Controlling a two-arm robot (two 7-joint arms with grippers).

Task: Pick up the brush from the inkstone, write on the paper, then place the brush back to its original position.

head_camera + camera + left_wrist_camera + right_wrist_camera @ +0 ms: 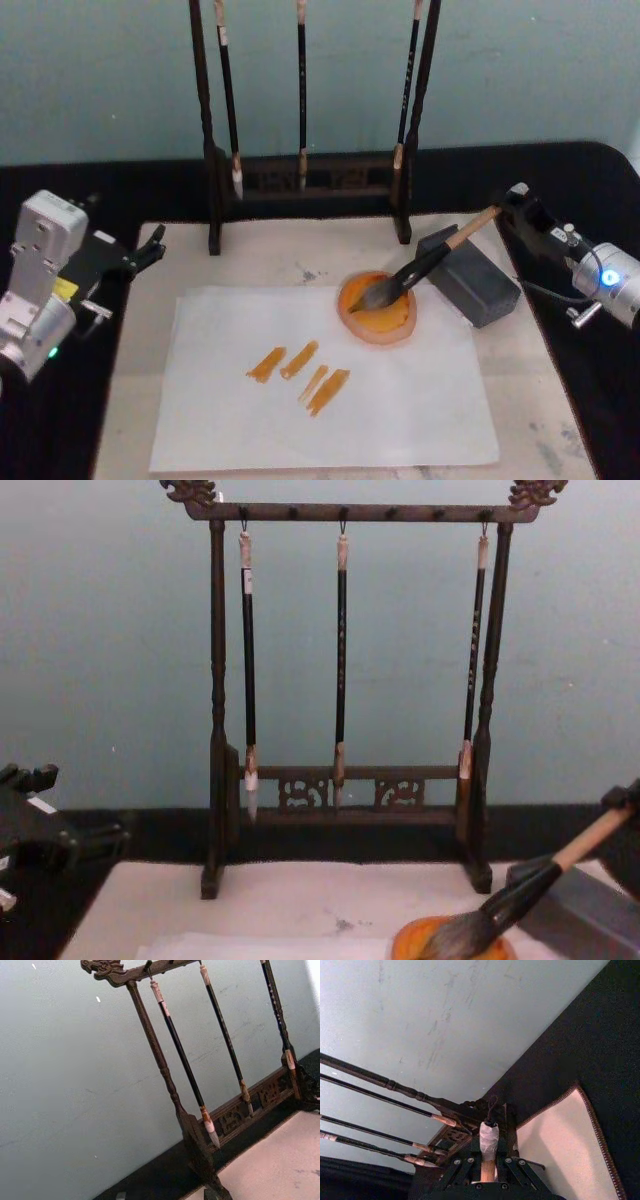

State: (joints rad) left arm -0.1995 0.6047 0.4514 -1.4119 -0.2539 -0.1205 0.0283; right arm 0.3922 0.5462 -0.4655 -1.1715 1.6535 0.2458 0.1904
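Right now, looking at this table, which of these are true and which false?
1. The brush has its bristles in the orange dish. True.
2. The paper is blank. False: it bears four orange strokes.
3. Three slim brushes hang on the rack. True.
4. The left gripper is at the brush's handle end. False: the right gripper is there; the left one sits beside the mat.

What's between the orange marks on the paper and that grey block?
The orange inkstone, holding the bristles of the brush that the right gripper grips; the head view shows it.
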